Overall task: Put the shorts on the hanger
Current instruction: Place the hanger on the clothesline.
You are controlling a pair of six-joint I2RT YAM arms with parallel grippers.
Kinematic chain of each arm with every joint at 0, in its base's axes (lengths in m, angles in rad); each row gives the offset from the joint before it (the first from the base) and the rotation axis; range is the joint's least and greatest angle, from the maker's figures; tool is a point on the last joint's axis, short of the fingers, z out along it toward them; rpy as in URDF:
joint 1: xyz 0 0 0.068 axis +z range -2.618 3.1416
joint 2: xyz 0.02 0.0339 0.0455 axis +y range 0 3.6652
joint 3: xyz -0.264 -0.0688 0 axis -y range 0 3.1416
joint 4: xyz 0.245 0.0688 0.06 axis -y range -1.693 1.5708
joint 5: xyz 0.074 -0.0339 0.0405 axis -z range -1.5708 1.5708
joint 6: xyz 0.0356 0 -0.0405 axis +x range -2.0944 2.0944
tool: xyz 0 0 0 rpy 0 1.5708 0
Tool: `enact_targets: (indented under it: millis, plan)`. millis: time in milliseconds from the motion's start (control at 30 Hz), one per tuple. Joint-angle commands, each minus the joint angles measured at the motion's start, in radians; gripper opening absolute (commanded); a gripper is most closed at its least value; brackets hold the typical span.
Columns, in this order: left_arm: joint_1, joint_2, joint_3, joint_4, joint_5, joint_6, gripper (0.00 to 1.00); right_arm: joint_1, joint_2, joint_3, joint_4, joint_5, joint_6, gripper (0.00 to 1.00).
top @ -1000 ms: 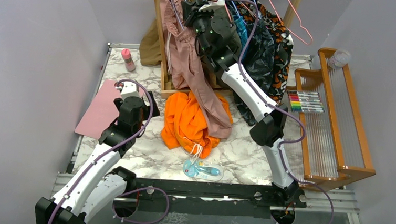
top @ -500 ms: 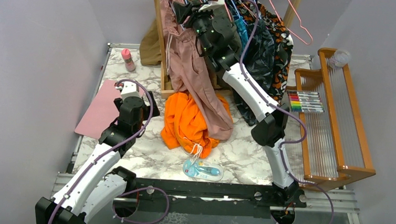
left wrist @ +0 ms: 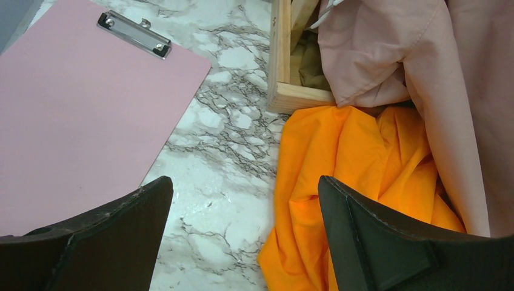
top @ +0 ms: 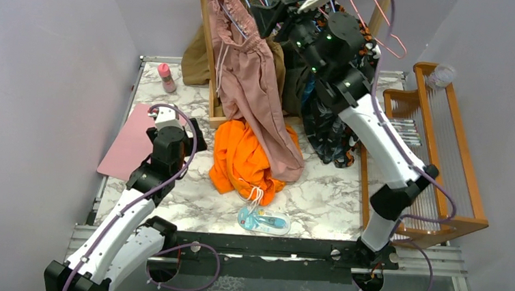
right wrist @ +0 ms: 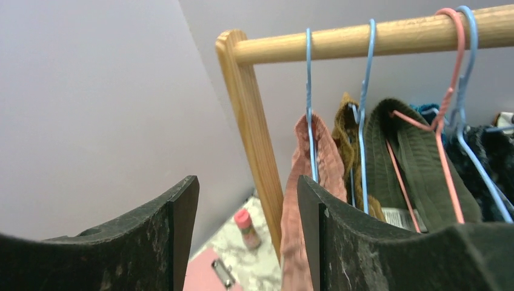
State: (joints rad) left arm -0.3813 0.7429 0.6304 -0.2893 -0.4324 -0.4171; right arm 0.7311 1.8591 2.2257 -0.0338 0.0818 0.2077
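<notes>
The dusty pink shorts (top: 252,83) hang on the thin light blue hanger (right wrist: 308,91), whose hook rests over the wooden rail (right wrist: 376,37). Their long leg trails down onto the marble. In the right wrist view the shorts (right wrist: 303,200) hang just behind my right finger. My right gripper (top: 264,14) is up at rail height just right of the shorts, open with nothing between its jaws (right wrist: 248,236). My left gripper (top: 174,122) hovers low over the table, wide open and empty (left wrist: 245,236), between a pink clipboard and the orange shorts.
Orange shorts (top: 247,162) lie in a heap below the rack's wooden base (left wrist: 282,66). The pink clipboard (top: 132,140), a pink bottle (top: 167,77) and a packaged item (top: 263,221) lie on the marble. Dark garments (top: 332,116) and pink hangers (top: 383,24) fill the rail; a wooden rack (top: 445,165) stands right.
My right gripper has opened and let go of the shorts, then swung up and to the right. The shorts now hang free. The left arm has not moved.
</notes>
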Motion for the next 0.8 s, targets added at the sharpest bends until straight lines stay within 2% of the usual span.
enact_targets:
  millis: [0, 200, 333, 567, 767]
  plan:
    - [-0.004, -0.012, -0.011, 0.019, -0.023, 0.017, 0.93, 0.002, -0.149, -0.199, -0.150, -0.091, -0.038, 0.63]
    - [0.011, 0.050, 0.031, 0.049, 0.041, 0.036, 0.96, 0.002, -0.378, -0.599, -0.118, -0.063, -0.041, 0.63]
    - [0.071, 0.135, 0.106, 0.045, 0.110, -0.011, 0.97, 0.002, -0.495, -0.788, -0.088, -0.070, -0.038, 0.63]
    - [0.258, 0.296, 0.240, 0.136, 0.333, -0.133, 0.97, 0.002, -0.642, -0.964, -0.062, -0.064, -0.038, 0.63]
    - [0.397, 0.535, 0.359, 0.410, 0.563, -0.275, 0.95, 0.002, -0.715, -1.096, -0.025, -0.095, 0.021, 0.62]
